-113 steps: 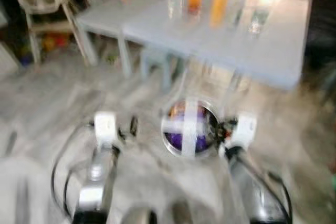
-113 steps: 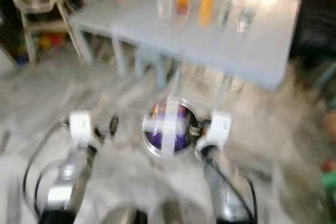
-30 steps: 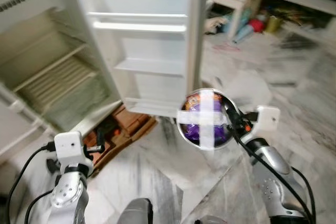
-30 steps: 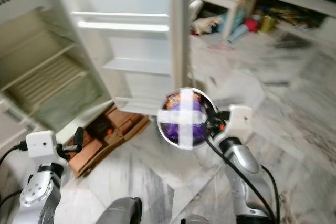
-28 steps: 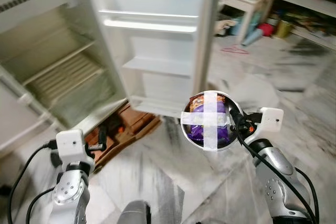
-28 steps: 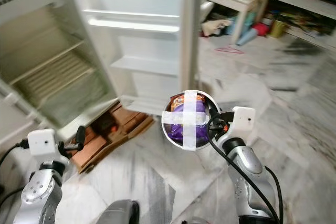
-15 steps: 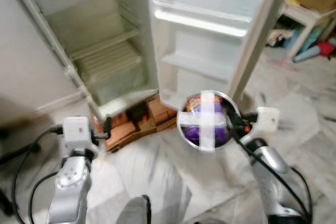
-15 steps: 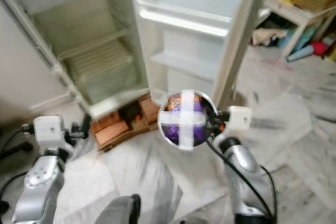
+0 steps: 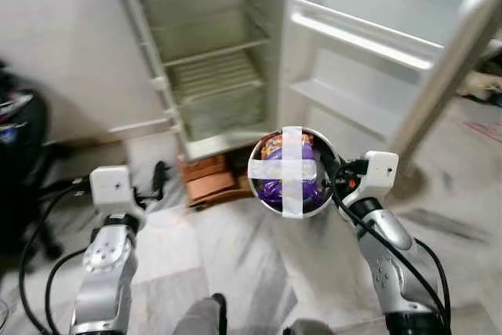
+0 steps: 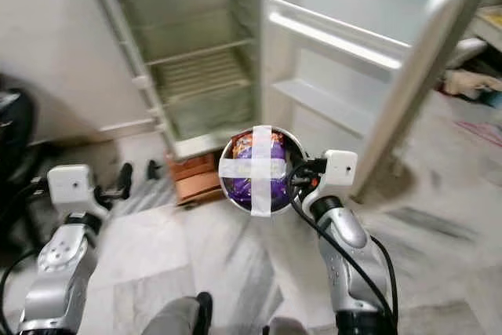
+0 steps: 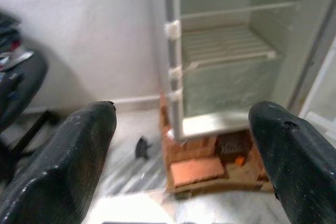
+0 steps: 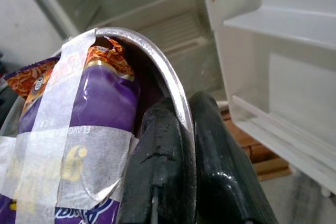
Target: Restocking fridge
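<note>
View has swung to face the open fridge [image 9: 212,60] squarely, right claw [image 12: 178,145] still pinching the taped bowl [image 9: 289,170] rim, left claw [image 11: 178,145] spread, empty: shelving looks next

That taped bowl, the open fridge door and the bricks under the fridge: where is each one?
taped bowl [image 9: 291,171], left eye view, where the tape strips cross.
open fridge door [image 10: 349,68], right eye view, inner panel between shelves.
bricks [image 11: 199,170], left wrist view, top of the front brick.
</note>
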`<state>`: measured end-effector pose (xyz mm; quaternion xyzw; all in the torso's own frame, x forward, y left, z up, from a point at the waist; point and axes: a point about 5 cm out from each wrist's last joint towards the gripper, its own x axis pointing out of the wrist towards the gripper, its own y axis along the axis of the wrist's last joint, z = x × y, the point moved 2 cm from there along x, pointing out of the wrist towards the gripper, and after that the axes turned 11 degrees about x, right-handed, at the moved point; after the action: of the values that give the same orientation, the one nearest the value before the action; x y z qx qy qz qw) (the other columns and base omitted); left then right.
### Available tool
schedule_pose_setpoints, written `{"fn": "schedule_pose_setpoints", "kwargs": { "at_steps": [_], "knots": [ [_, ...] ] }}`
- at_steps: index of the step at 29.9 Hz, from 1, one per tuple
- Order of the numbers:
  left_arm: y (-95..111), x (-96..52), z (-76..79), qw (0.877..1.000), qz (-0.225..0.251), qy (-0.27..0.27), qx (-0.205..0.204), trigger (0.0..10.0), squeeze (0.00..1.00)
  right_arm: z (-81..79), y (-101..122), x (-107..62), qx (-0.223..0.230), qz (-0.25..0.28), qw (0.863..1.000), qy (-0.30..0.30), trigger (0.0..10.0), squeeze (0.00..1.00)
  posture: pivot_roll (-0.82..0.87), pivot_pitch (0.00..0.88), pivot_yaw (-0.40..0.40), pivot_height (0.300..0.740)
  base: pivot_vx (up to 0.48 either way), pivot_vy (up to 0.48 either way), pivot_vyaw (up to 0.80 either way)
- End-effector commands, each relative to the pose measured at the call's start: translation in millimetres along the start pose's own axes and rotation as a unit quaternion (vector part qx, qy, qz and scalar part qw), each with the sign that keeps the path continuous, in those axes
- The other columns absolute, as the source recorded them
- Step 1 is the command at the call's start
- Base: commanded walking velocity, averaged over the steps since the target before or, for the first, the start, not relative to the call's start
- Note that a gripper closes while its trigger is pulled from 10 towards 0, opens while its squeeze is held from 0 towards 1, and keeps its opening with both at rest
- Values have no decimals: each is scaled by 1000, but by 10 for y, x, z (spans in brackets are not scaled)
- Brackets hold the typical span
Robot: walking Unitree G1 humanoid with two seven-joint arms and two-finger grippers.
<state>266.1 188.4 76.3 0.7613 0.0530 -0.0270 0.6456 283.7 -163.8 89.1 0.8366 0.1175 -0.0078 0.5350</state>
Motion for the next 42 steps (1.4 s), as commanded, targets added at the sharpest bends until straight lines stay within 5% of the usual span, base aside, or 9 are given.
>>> {"fn": "schedule_pose_setpoints", "kwargs": {
  "at_steps": [1, 24, 42],
  "knots": [
    [34, 5, -47, 1000, 5, 2, 5, 10000, 0, -37, 76, 9, -3, 15, 1000, 6, 10000, 0, 35, 124, 24, 740, 0, 0, 788],
    [44, 21, 71, 1000, 13, -19, -8, 10000, 0, -34, 12, 32, 3, 10, 1000, 0, 10000, 0, 36, 118, 14, 740, 321, 245, 32],
    [48, 36, 143, 1000, 12, -24, -14, 10000, 0, -70, 2, 70, -3, 8, 1000, 9, 10000, 0, 36, 120, 12, 740, 450, 0, 0]
  ]
}}
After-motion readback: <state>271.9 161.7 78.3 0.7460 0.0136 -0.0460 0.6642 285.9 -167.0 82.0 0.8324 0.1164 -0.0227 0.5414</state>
